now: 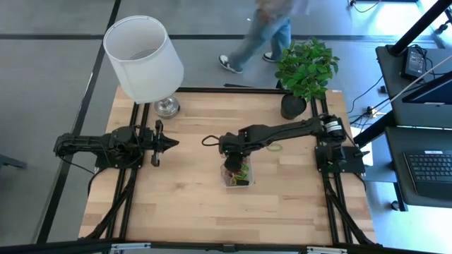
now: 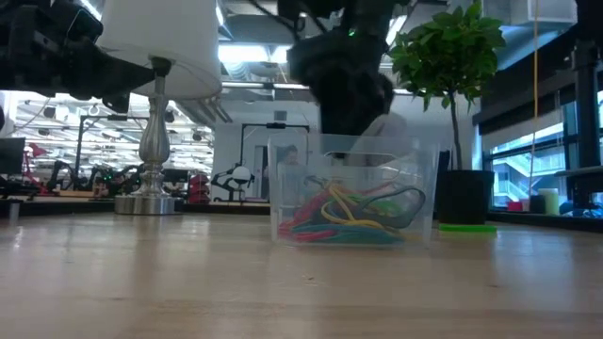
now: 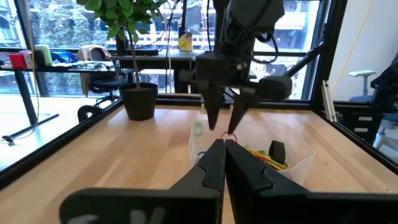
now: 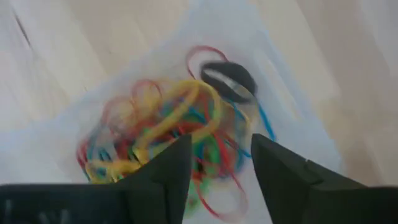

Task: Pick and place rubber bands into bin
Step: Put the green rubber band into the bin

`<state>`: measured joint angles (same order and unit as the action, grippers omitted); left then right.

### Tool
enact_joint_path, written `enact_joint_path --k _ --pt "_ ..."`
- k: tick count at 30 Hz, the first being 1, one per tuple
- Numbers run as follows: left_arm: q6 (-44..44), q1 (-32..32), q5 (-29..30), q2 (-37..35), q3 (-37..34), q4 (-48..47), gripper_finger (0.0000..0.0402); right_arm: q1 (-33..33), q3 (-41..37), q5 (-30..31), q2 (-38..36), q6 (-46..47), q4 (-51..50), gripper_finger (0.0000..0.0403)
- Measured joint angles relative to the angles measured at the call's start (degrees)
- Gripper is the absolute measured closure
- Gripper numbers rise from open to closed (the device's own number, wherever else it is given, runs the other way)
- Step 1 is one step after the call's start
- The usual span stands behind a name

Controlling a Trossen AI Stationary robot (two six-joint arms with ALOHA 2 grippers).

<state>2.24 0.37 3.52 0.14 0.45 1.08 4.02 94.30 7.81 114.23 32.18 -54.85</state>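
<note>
The bin (image 1: 238, 177), a small clear tray, stands on the table near its middle and holds a tangle of rubber bands (image 4: 163, 127) in red, yellow, green and blue, plus a dark piece (image 4: 228, 79). My right gripper (image 3: 224, 127) hangs just above the bin (image 2: 353, 193), pointing steeply down. Its fingers are open with nothing between them (image 4: 219, 146). My left gripper (image 1: 173, 143) waits at the table's left, level and shut (image 3: 224, 144), pointing toward the bin. A green band (image 1: 274, 147) lies on the table to the right of the bin.
A white-shaded lamp (image 1: 145, 60) stands at the far left of the table and a potted plant (image 1: 305, 70) at the far right. A person (image 1: 261, 32) walks past beyond the far edge. Bare wood lies between the bin and the near edge.
</note>
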Motion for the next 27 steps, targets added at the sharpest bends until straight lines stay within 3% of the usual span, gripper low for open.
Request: enact_joint_path --k 7,10,27 --pt "0.0 0.0 0.0 0.1 0.0 0.0 0.0395 -0.1 -0.1 0.9 -5.0 -5.5 -6.2 0.0218" --pt "0.0 0.0 -0.1 0.2 0.0 0.0 0.0393 -0.1 -3.7 2.9 -8.9 -5.8 -6.0 0.0217" --pt "0.0 0.0 -0.1 0.2 0.0 0.0 0.0396 -5.1 -50.7 3.3 -45.7 8.1 10.7 0.0217"
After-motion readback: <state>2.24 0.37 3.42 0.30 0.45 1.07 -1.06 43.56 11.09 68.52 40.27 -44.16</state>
